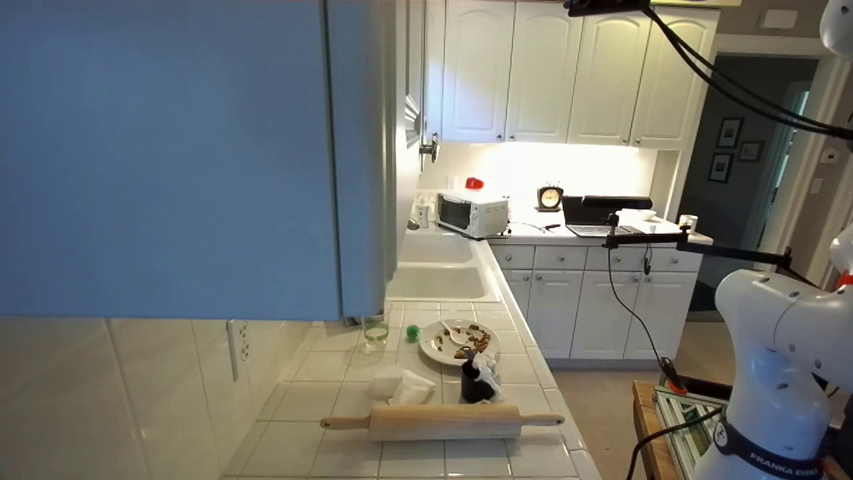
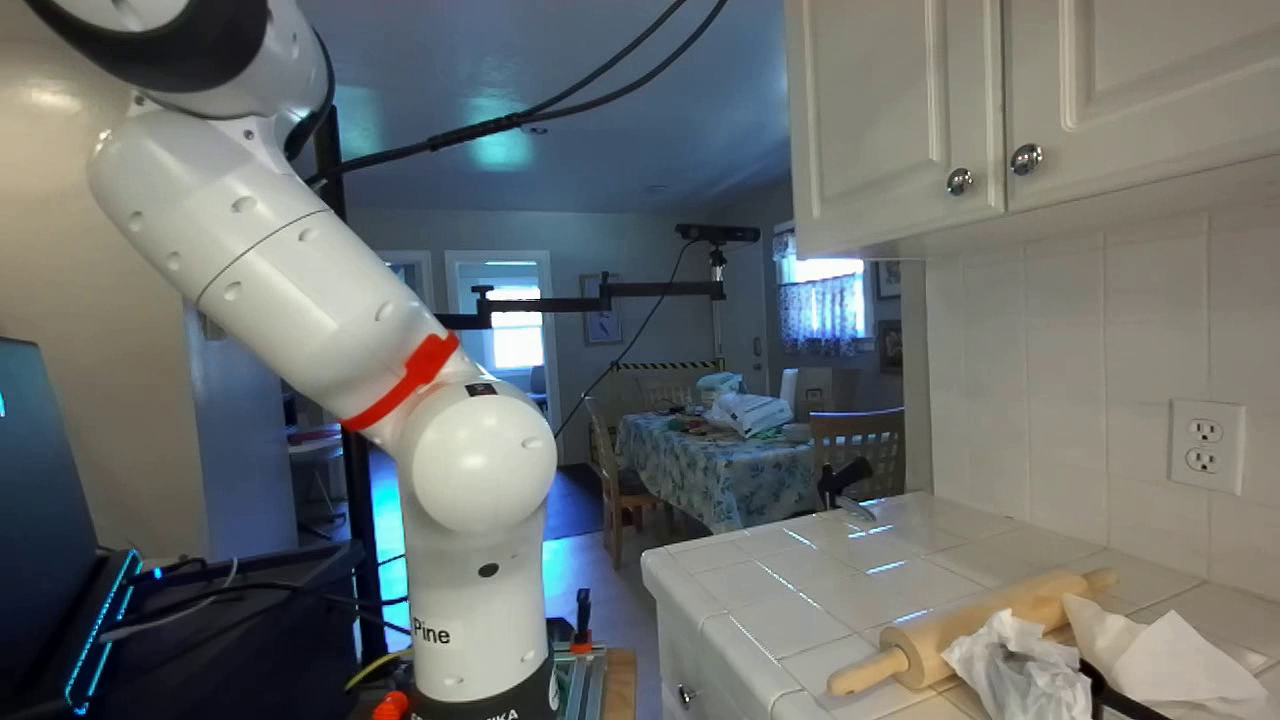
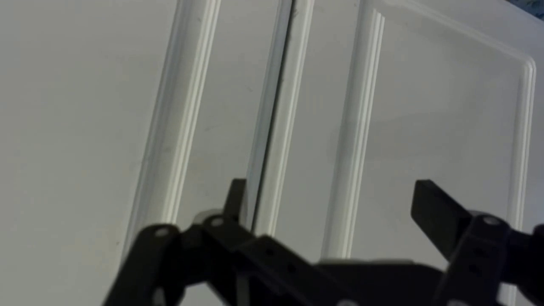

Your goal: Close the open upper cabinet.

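Wrist view, nearest thing: the gripper, its two fingers spread wide, with the upper cabinet behind them, showing between and around. Its fronts face the gripper and fill nearly everything I see there. Their long dark seam runs down from the top edge, leaning a little left; one fingertip shows just beside that seam, its partner over the inset panel of the right-hand door. Whether either touches, I can't tell.

In an exterior view, a rolling pin lies on the tiled counter, crossing from near the front edge toward the back wall. Above the counter's back edge hangs the upper cabinet, its doors upright and facing out over the front edge, a round knob on each side of their seam. Past the counter's far end stands a cloth-covered table.
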`<state>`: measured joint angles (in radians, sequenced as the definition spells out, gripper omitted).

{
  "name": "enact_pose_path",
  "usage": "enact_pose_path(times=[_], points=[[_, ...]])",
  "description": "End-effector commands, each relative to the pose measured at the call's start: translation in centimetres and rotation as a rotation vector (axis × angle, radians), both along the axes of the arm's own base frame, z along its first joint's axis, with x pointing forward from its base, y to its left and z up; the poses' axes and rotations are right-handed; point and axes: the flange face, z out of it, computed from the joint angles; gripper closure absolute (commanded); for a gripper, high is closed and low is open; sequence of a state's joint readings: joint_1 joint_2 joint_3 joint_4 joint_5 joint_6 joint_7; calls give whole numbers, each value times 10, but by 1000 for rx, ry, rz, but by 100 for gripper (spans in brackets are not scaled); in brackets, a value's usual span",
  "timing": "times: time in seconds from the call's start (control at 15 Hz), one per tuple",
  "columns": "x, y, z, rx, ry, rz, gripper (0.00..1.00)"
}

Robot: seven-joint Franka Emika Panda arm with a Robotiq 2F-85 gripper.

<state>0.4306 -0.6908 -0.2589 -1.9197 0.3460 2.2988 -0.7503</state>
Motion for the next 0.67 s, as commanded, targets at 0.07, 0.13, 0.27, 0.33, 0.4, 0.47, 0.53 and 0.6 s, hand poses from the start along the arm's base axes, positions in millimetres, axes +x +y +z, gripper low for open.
enact_pose_path(times=[0.07, 0.13, 0.27, 0.33, 0.4, 0.47, 0.53, 0.6], points=[[-5, 0, 3, -139, 74, -127, 0], [-9, -1, 1, -161, 106, -162, 0], [-18, 0, -3, -185, 184, -187, 0], [-21, 1, -5, -196, 218, -186, 0], [-23, 4, -8, -196, 255, -170, 0], [-25, 5, -12, -200, 291, -159, 0], [-27, 6, -15, -203, 321, -143, 0], [-28, 6, -18, -209, 347, -139, 0]])
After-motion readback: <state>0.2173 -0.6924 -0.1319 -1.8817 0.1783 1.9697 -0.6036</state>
